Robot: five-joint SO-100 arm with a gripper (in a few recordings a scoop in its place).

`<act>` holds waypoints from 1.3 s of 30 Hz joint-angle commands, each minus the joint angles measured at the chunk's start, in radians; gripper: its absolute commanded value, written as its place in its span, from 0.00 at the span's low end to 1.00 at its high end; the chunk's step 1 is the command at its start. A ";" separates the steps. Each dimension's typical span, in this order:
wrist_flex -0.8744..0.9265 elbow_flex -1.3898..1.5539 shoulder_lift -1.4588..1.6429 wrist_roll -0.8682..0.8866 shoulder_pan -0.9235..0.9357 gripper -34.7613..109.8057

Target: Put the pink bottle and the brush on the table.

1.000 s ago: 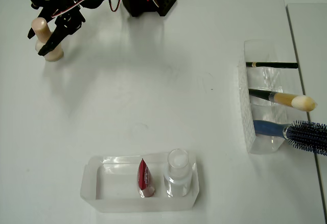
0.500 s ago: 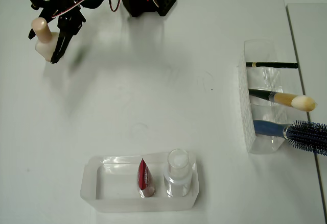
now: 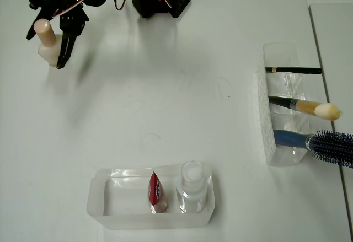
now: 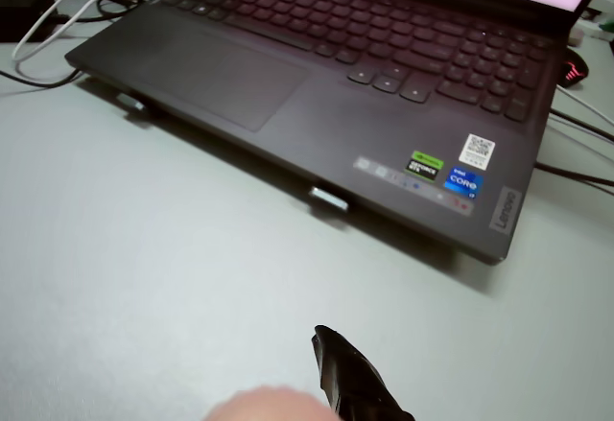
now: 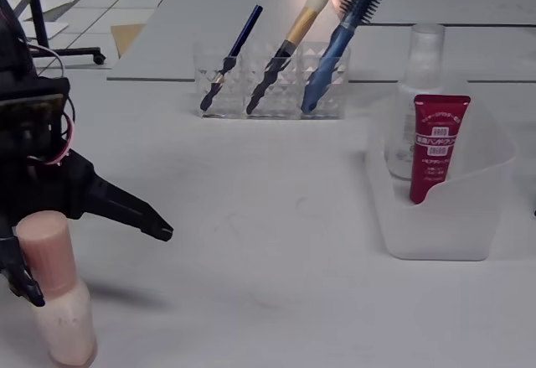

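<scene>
Upright on the table (image 3: pixel 138 98), near its top-left corner in the overhead view, stands the pink bottle (image 3: pixel 46 42): a small pale peach-pink piece with a squat rounded body and a narrower rounded cap of the same tint. The fixed view shows it (image 5: pixel 57 301) at the lower left, cap up, base flat on the white surface. The gripper (image 3: pixel 51 46) is spread open around it, one dark finger on each side of the cap and shoulder, neither one clearly pressing the bottle; in the fixed view one finger (image 5: pixel 126 209) juts out to the right, well clear of the bottle. In the wrist view a dark fingertip (image 4: pixel 350 383) points up from the bottom edge beside a blurred pink shape, with a laptop (image 4: pixel 336 85) beyond.

At the right edge of the overhead view sits a clear holder (image 3: pixel 267 143) with three compartments. The brush (image 3: pixel 306 107), dark handle, gold ferrule and cream-yellow fluffy tip, lies in the middle one, between a thin dark pencil (image 3: pixel 292 70) and a blue hairbrush (image 3: pixel 325 141). Near the bottom, a clear tray (image 3: pixel 99 206) holds a red tube (image 3: pixel 155 191) and a clear bottle (image 3: pixel 192 189) with a white cap.
</scene>
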 commanded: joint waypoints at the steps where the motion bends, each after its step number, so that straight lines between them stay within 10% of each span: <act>1: 0.064 -0.074 0.052 -0.026 -0.002 0.64; 39: 0.908 -0.650 0.278 0.020 -0.225 0.62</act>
